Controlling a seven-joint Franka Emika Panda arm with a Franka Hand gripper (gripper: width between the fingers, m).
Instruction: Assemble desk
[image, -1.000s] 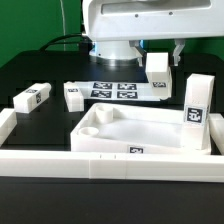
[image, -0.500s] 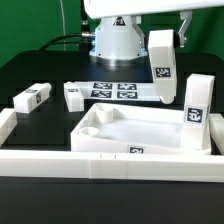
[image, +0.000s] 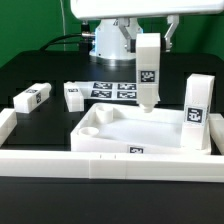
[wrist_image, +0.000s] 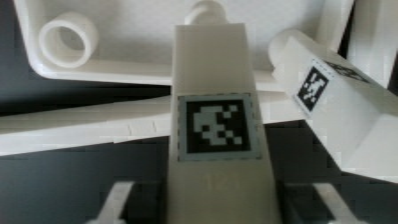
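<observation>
My gripper (image: 148, 33) is shut on a white square-section leg (image: 148, 72) and holds it upright by its top end. The leg's lower end hangs just above the back rim of the white tabletop (image: 120, 142). In the wrist view the held leg (wrist_image: 217, 120) shows its tag between my gripper's (wrist_image: 217, 205) two fingers. A second leg (image: 196, 104) stands upright in the tabletop's corner on the exterior view's right, and shows in the wrist view (wrist_image: 331, 88). A round corner socket (wrist_image: 68, 42) is open. Two more legs (image: 31, 98) (image: 72, 95) lie on the table.
The marker board (image: 113, 90) lies flat behind the tabletop, in front of the arm's base. A long low white barrier wall (image: 60, 162) runs along the front, with a short end piece at the exterior view's left. The table surface is black.
The gripper has carried the leg toward the exterior view's left, from beside the marker board to the tabletop's back rim. The leg has turned from tilted to upright.
</observation>
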